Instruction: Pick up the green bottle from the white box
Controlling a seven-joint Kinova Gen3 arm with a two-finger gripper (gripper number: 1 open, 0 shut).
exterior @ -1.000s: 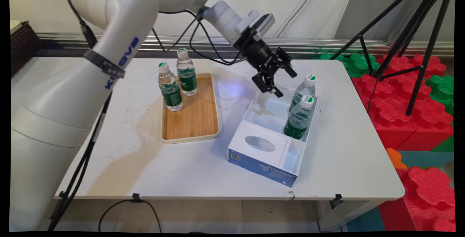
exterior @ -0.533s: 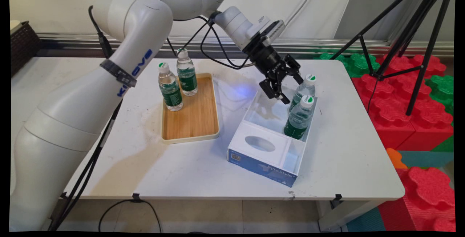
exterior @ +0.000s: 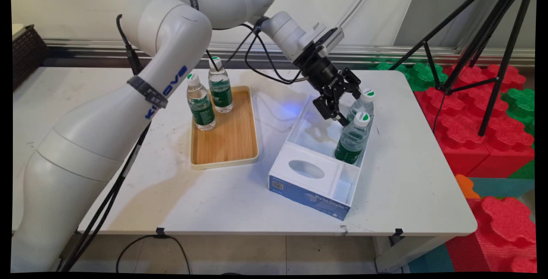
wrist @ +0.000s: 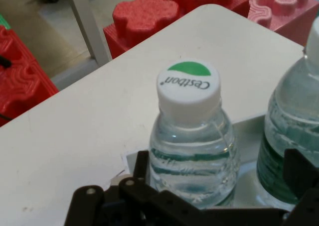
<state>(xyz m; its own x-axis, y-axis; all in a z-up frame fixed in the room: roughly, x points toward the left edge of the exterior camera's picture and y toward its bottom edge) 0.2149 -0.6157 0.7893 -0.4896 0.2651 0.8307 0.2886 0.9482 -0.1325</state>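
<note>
The far bottle [exterior: 362,101] stands in the white box [exterior: 299,165], right in front of the claw [exterior: 346,108]. The claw is spread wide, with its fingers pointing at the bottle's body, below its white and green cap [wrist: 189,85]. It is not squeezing the bottle. The arm reaches down at a slant from behind and to one side, and black cables [exterior: 257,63] hang off it. A second bottle [exterior: 352,138] stands in the same part of the box, just beside the claw. Two more bottles [exterior: 200,102] stand on a wooden tray [exterior: 227,142], well apart from the claw. The box and tray sit on the white tabletop [exterior: 411,176].
</note>
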